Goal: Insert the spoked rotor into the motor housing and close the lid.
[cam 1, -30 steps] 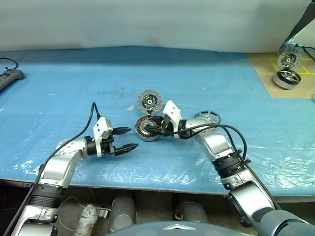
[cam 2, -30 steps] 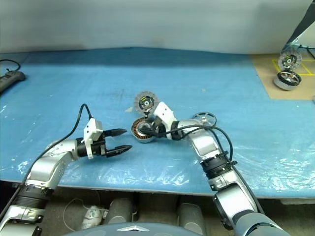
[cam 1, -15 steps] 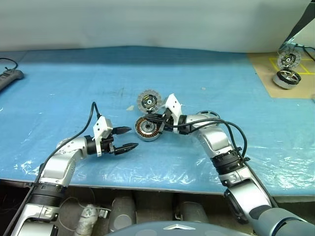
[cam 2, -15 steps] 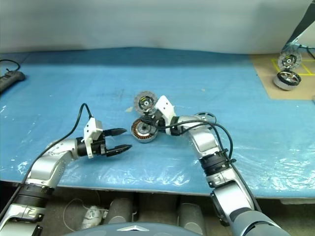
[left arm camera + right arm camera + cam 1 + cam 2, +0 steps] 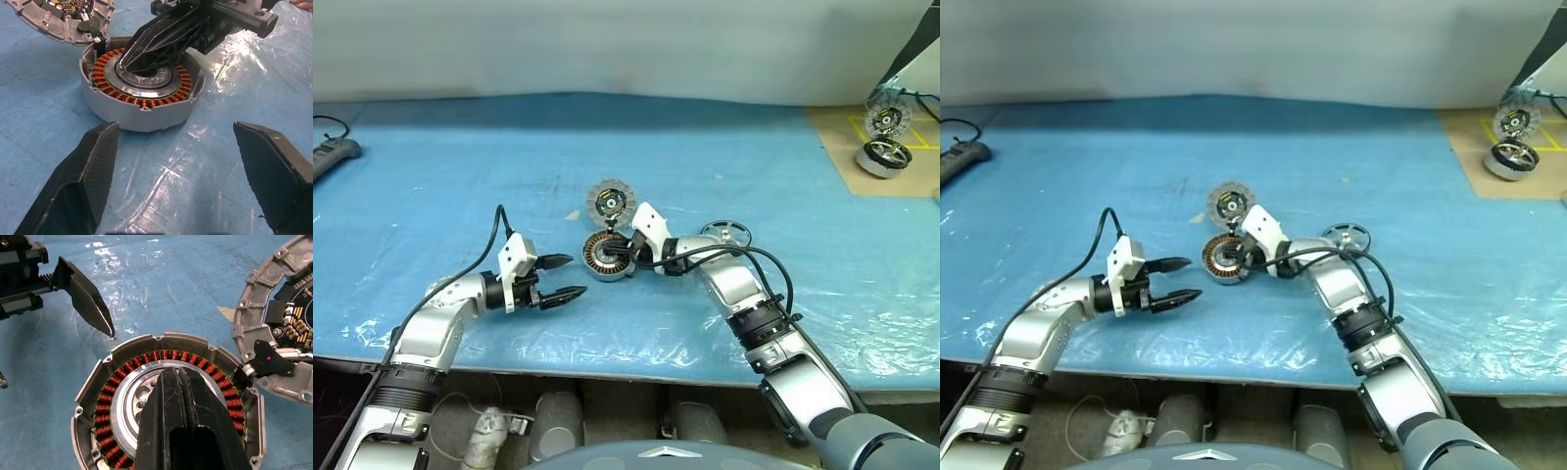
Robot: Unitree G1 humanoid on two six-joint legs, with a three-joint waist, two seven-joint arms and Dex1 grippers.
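Observation:
The motor housing [image 5: 604,258] is a short silver can with copper windings [image 5: 105,73] and stands open on the blue sheet at mid-table. My right gripper [image 5: 172,376] is shut with nothing in it, and its tips are down at the housing's silvery centre. Just beyond the housing lies the lid [image 5: 610,203], its dark inner face with components turned up. The spoked rotor [image 5: 724,233] lies flat behind my right forearm. My left gripper [image 5: 578,275] hangs open a short way to the left of the housing and points at it; both of its fingers [image 5: 98,161] show in the left wrist view.
A brown board at the far right carries another motor housing [image 5: 884,154] and disc [image 5: 887,118]. A black power strip [image 5: 333,152] lies at the left edge. The table's front edge [image 5: 607,367] runs just under both forearms.
My right gripper has shut and dipped down onto the housing's centre. The left arm has kept still.

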